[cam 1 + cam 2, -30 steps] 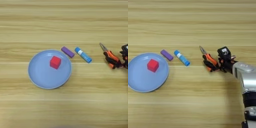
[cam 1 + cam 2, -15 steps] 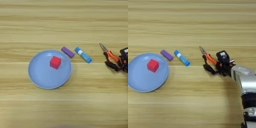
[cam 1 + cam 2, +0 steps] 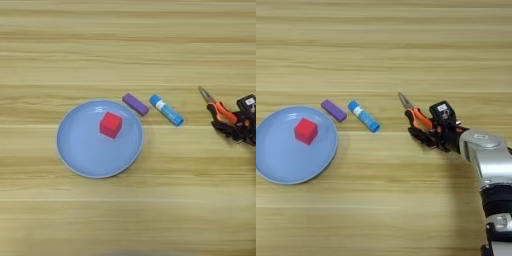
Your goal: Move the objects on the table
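hand: my right hand [image 3: 428, 134] sits at the right-middle of the frame, silver forearm [image 3: 487, 157] coming up from the lower right corner. From here it looks parked right on the pliers.

pliers: orange-handled pliers [image 3: 415, 116], metal tip pointing to the upper left, handles running down-right into the black fingers [image 3: 421, 136]. They're touching the hand for sure.

grip: honestly can't tell if the fingers are clamped on the handles or just lying against them, it's all one black-and-orange clump.

glue stick: blue tube with a white band [image 3: 363, 116], lying diagonal on the table, left of the pliers tip and apart from it.

purple bar: flat bar [image 3: 334, 110] just left of the glue stick, roughly parallel, right by the plate's upper right rim.

red cube: sitting in the blue plate [image 3: 326, 160] at the left of the frame, cube [image 3: 306, 131] a bit above the plate's centre. Well apart from the hand.

table: light wood grain [image 3: 381, 50], fills the whole shot.

cut off: in the left eye view the hand is clipped at the right edge; in the right eye view the plate's left rim is cut.
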`<action>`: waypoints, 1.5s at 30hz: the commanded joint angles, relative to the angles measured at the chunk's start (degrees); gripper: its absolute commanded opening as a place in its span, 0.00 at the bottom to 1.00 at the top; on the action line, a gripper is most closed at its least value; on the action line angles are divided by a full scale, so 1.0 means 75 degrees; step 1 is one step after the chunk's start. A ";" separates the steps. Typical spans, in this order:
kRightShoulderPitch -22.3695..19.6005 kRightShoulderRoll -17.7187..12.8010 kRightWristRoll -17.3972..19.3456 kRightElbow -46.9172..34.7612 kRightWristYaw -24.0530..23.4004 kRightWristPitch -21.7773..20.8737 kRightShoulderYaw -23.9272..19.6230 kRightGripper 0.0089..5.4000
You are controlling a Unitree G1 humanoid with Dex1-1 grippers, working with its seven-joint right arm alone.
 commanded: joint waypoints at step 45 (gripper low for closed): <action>0.0826 -0.0667 -0.0156 -0.1566 0.1183 0.0214 0.0917 0.63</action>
